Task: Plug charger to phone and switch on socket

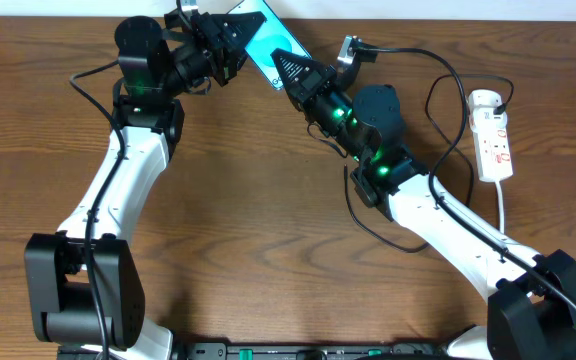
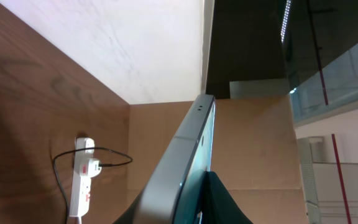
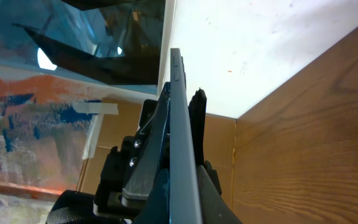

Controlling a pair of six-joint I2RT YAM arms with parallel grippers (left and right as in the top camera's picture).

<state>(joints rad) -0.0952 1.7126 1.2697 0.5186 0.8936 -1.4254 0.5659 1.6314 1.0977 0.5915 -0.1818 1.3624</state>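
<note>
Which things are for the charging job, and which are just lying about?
For the job: phone, charger, socket.
Just lying about: table, cardboard.

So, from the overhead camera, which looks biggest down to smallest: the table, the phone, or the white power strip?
1. Wooden table, by far.
2. Power strip and phone: about alike. The phone is partly hidden, so I won't rank them.
</note>
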